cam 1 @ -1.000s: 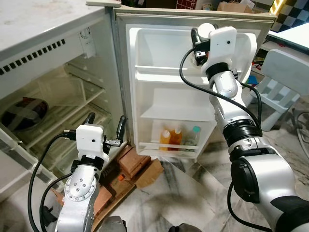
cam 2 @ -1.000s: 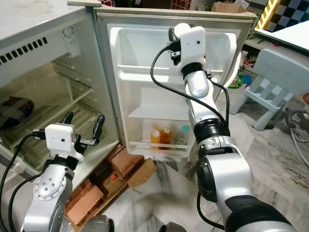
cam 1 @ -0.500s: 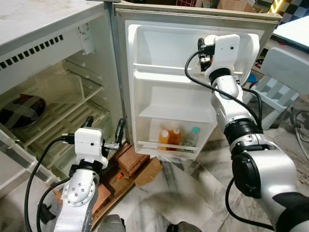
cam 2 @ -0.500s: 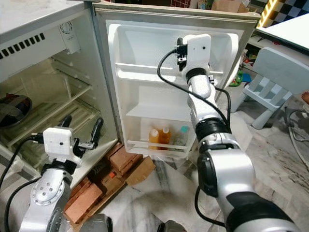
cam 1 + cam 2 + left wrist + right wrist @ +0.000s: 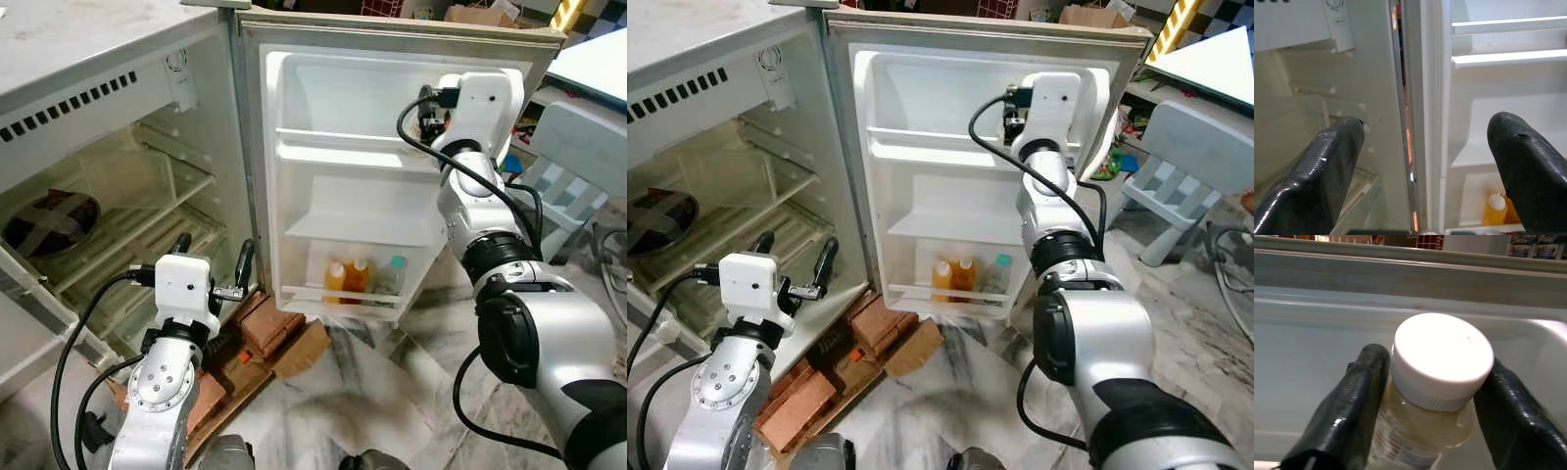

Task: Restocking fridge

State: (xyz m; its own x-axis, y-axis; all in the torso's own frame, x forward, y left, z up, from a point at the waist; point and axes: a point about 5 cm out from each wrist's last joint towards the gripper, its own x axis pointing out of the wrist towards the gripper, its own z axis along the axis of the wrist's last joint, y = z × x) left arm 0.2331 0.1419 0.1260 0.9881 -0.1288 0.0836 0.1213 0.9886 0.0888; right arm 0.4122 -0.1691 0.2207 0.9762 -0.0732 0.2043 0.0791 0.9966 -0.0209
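Right gripper [image 5: 1425, 396] is reaching up into the top shelf of the open fridge door [image 5: 323, 201], fingers [image 5: 1356, 401] clamping a jar [image 5: 1425, 426] of pale contents with a white lid [image 5: 1442, 355] from both sides; the jar is sitting tilted between the pads, close against the door's inner wall. In the head views the right arm's white wrist housing [image 5: 485, 98] is covering the jar, so the grip is readable from the wrist camera alone. Left gripper [image 5: 1430, 161] is hanging low in front of the fridge [image 5: 118, 166], fingers [image 5: 1327, 161] spread wide and holding nothing, pointing at the seam between cabinet and door. The bottom door shelf is carrying two orange bottles [image 5: 336, 278] side by side and, just beside them, a clear bottle with a teal cap [image 5: 395, 275]. The middle door shelf is showing bare white plastic. Inside the cabinet, a dark round dish [image 5: 54, 220] is lying on a wire shelf. Bricks [image 5: 265, 328] and a piece of cardboard [image 5: 304, 348] are lying on the marble floor [image 5: 392, 392] under the door's lower edge.
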